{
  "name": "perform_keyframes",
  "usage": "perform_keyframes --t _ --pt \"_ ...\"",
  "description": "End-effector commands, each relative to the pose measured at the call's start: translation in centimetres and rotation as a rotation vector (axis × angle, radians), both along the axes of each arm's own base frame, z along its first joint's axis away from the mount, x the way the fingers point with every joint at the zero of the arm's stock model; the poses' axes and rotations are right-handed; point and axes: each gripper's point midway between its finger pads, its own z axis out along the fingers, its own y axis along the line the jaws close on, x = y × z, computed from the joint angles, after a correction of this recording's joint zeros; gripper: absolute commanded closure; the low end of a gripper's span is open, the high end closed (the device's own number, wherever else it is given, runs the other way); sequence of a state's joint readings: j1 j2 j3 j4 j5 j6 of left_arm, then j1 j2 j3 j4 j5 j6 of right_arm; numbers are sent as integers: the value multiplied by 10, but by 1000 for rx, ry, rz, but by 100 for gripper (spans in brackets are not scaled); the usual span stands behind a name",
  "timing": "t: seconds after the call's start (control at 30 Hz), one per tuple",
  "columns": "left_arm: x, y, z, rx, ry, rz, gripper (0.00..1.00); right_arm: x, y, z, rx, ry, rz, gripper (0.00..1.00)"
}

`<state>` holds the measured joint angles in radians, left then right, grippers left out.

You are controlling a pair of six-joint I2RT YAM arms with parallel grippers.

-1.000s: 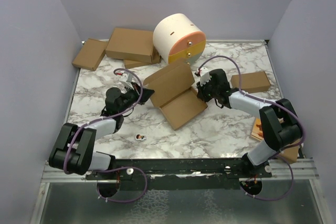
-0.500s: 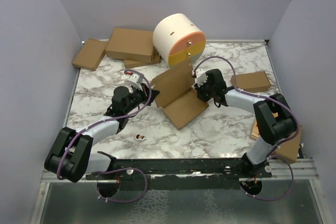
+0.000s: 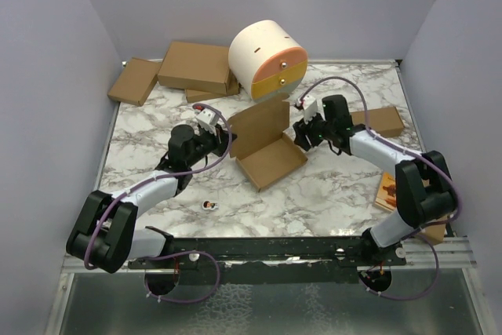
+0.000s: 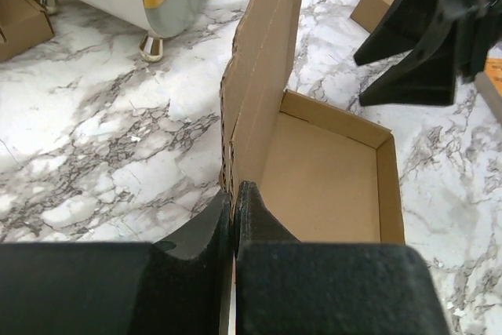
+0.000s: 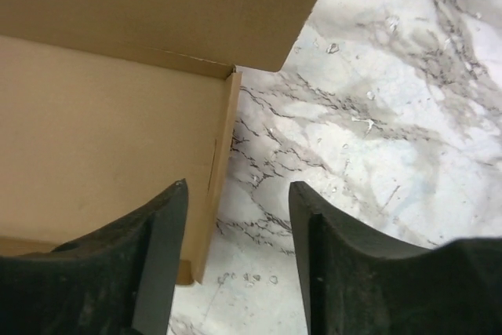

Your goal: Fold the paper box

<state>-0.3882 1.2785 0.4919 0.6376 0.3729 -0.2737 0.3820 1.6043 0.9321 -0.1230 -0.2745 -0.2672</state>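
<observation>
- The left gripper (image 4: 234, 194) is pinched tight on the paper box (image 3: 271, 158), right at the left edge of the raised lid.
- The right gripper (image 5: 238, 190) has its fingers apart and isn't gripping anything. The box's right wall sits in the gap, with one finger over the tray floor and the other over the marble table (image 3: 329, 186).
- The box sits mid-table with its lid standing up, and the round drawer unit (image 3: 267, 56) is just behind it.

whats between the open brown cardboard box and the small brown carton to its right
In the top view, the right arm's black pincer sits between the brown cardboard box and the small brown carton.
</observation>
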Motion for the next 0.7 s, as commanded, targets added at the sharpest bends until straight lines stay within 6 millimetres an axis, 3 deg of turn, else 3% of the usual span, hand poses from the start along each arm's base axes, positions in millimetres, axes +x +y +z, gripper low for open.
perform_keyframes --t 0.0,0.1,0.2,0.27,0.37,0.43,0.67 --pt "-1 -3 16 76 -123 -70 100 -7 1 53 185 -27 154 43" --pt "-2 -7 20 100 -185 -118 100 -13 -4 86 295 -73 226 38" --pt "-3 -11 25 113 -231 -158 100 -25 3 118 361 -181 345 33" --pt "-3 -12 27 128 -257 -179 100 -49 17 135 417 -249 541 27" --pt "0 -10 25 136 -268 -185 100 -103 32 141 562 -276 876 16" --pt "2 -9 21 131 -252 -191 100 -131 41 148 647 -341 1019 3" --pt "3 -6 6 110 -217 -188 100 -186 96 99 476 -309 1344 3"
